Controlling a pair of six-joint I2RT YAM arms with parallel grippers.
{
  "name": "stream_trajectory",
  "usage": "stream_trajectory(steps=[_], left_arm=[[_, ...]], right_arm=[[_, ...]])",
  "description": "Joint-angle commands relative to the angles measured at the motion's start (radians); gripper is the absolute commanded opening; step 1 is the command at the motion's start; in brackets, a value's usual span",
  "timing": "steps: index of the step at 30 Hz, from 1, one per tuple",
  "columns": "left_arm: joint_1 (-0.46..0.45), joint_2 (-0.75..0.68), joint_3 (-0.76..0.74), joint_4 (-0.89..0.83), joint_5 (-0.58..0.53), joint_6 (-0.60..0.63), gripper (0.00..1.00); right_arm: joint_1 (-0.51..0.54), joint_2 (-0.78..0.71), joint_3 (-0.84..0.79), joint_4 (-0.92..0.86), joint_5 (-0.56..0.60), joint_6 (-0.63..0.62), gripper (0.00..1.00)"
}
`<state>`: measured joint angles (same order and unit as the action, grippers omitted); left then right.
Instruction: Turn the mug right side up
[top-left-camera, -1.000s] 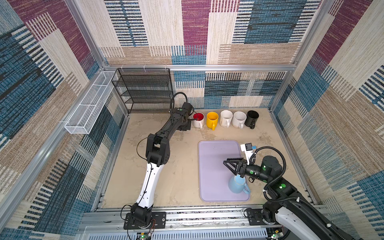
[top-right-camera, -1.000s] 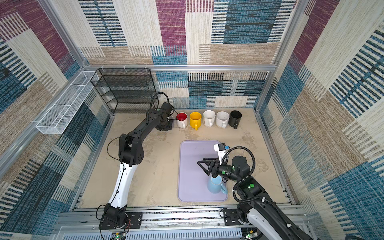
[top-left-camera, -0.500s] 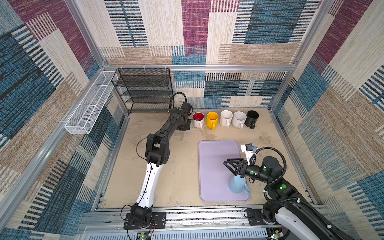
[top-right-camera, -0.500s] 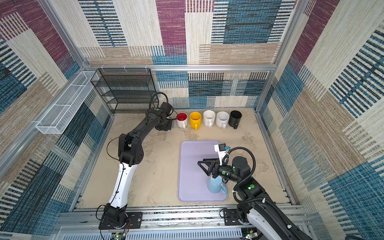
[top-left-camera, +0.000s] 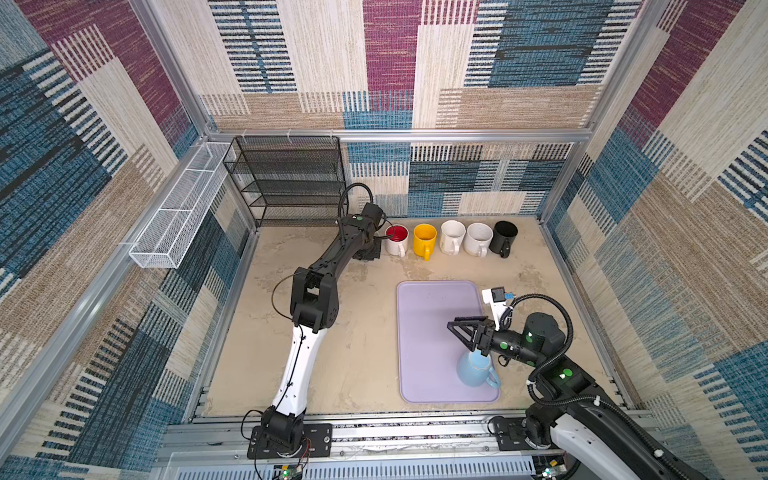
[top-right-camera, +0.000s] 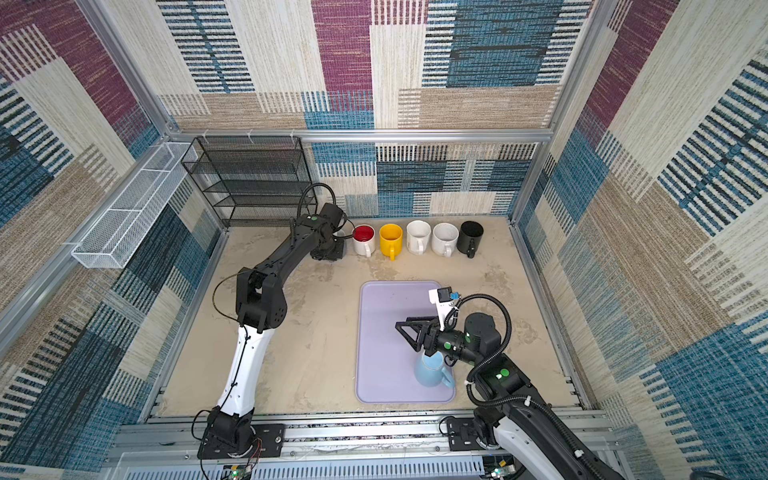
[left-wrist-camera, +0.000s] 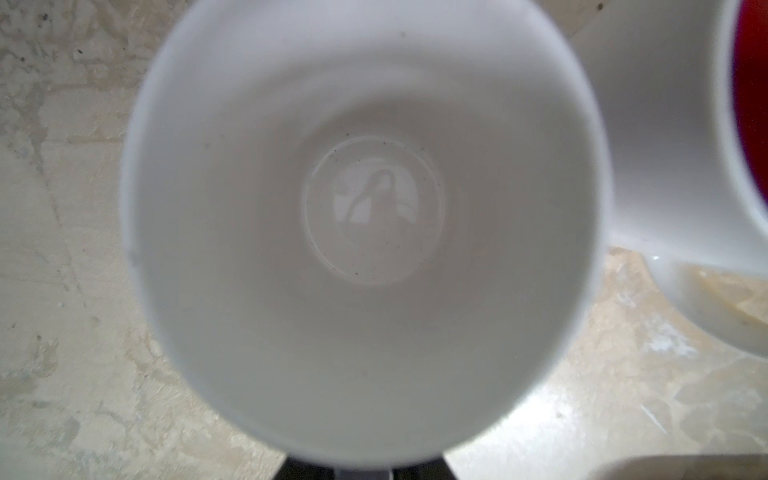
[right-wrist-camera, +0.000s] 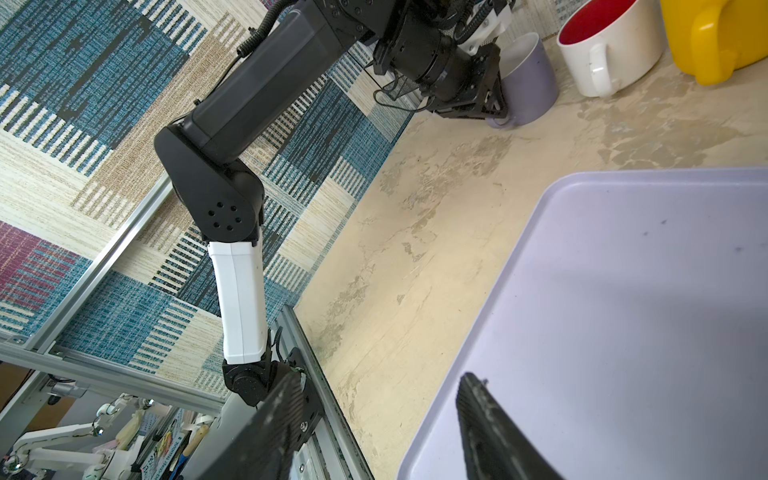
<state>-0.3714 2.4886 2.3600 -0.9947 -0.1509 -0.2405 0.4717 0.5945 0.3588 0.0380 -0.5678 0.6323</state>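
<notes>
**Lavender mug seen mouth-up at the far edge**

On the left, the left arm (top-left-camera: 316, 286) is stretched long and low toward the far edge of the table (top-left-camera: 353, 332), with its wrist bent down. The left gripper (right-wrist-camera: 494, 106) is set against the lavender mug (right-wrist-camera: 530, 79), which stands upright on the table, long axis vertical and mouth up. It is just beside the red-lined mug (top-left-camera: 396, 240) at the left end of the far-edge row.

Its white inside fills the left wrist view. Its handle is masked by the gripper in the right wrist view, and in both top views the mug is hidden under the wrist. The pincer is nearly closed; whether it is clenching or releasing cannot be told.

Further right, over the lilac tray (top-left-camera: 432, 316), the right gripper (top-left-camera: 460, 332) is held level, jaws parted, grasping nothing. Close under it, by the tray's near-right corner, a blue mug (top-left-camera: 476, 370) is seen with its handle toward that corner. Which end is up is hard to make out.
</notes>
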Motion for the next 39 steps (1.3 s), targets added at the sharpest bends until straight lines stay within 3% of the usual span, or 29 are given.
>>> stream_trajectory(steps=[1, 10, 18, 24, 27, 34, 39], left_arm=[[0.002, -0.012, 0.010, 0.007, 0.010, 0.013, 0.26], [0.001, -0.040, 0.001, 0.008, 0.054, 0.019, 0.42], [-0.010, -0.117, -0.081, 0.054, 0.058, 0.029, 0.41], [-0.017, -0.219, -0.206, 0.140, 0.067, 0.027, 0.41], [-0.029, -0.296, -0.296, 0.193, 0.069, 0.032, 0.40], [-0.059, -0.545, -0.655, 0.401, 0.053, 0.033, 0.39], [-0.062, -0.745, -0.915, 0.533, 0.072, -0.012, 0.39]], right_arm=[[0.001, -0.001, -0.001, 0.013, 0.002, 0.012, 0.62], [0.001, -0.003, -0.002, 0.005, 0.010, 0.009, 0.62], [0.001, -0.010, 0.022, -0.060, 0.041, -0.009, 0.62], [0.001, 0.000, 0.120, -0.297, 0.171, -0.039, 0.64], [0.001, 0.016, 0.181, -0.438, 0.253, -0.033, 0.68], [0.002, -0.016, 0.259, -0.640, 0.319, -0.012, 0.77], [0.003, -0.025, 0.253, -0.728, 0.306, 0.041, 0.83]])
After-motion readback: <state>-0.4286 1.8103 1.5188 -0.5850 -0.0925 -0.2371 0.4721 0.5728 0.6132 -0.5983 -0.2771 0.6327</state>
